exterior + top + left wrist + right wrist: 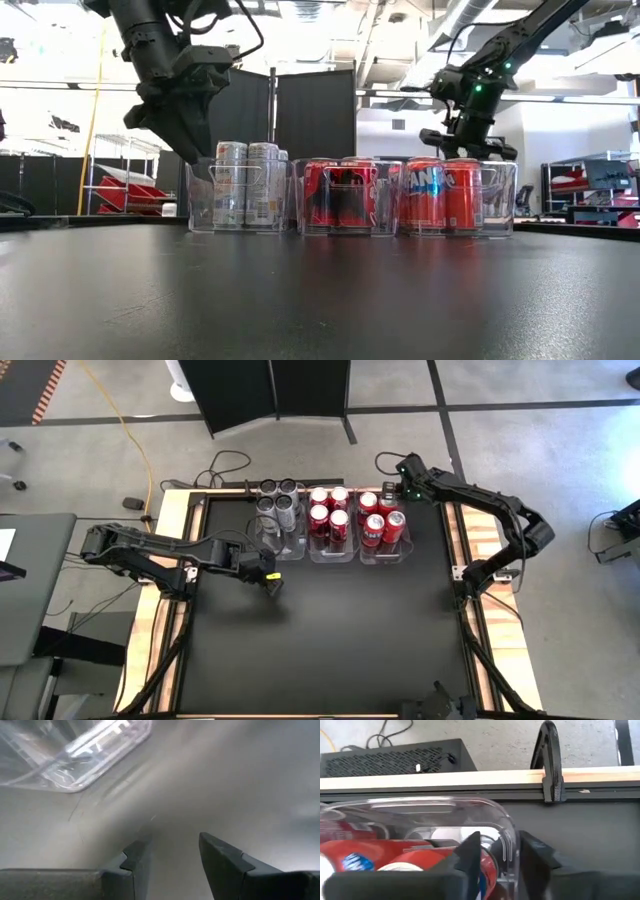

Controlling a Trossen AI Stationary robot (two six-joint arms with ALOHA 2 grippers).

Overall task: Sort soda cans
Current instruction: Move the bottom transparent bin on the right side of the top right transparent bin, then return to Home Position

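Observation:
Three clear bins stand side by side at the table's far middle. The left bin (280, 525) holds silver-grey cans (247, 180). The middle bin (329, 550) and the right bin (386, 550) hold red cans (328, 512) (440, 195). My left gripper (270, 584) (172, 855) hangs open over bare black table, just near of the left bin, holding nothing. My right gripper (398, 484) (468, 140) is open above the right bin's far right corner. In the right wrist view its fingers (470, 852) stand on either side of the bin's curved corner wall (506, 840), beside a red can (405, 862).
The near half of the black table (330, 640) is bare. A wooden rim (470, 777) frames the table, with a black clamp (551, 765) on its far edge. Beyond the rim are a black box (395, 755), a dark panel (280, 390) and floor cables.

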